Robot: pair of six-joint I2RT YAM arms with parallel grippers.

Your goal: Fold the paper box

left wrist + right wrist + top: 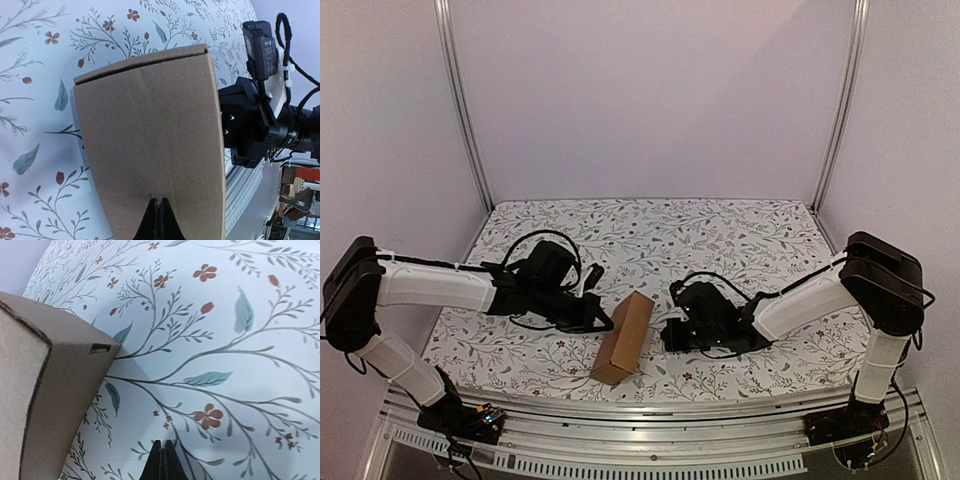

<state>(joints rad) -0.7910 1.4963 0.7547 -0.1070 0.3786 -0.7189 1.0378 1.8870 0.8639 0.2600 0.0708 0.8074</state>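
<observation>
Now closed paper box [624, 338] btwn L & R jaws, both pressed together.

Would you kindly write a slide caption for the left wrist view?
Shut left gripper at the closed brown paper box on floral cloth, right arm just beyond.
</observation>
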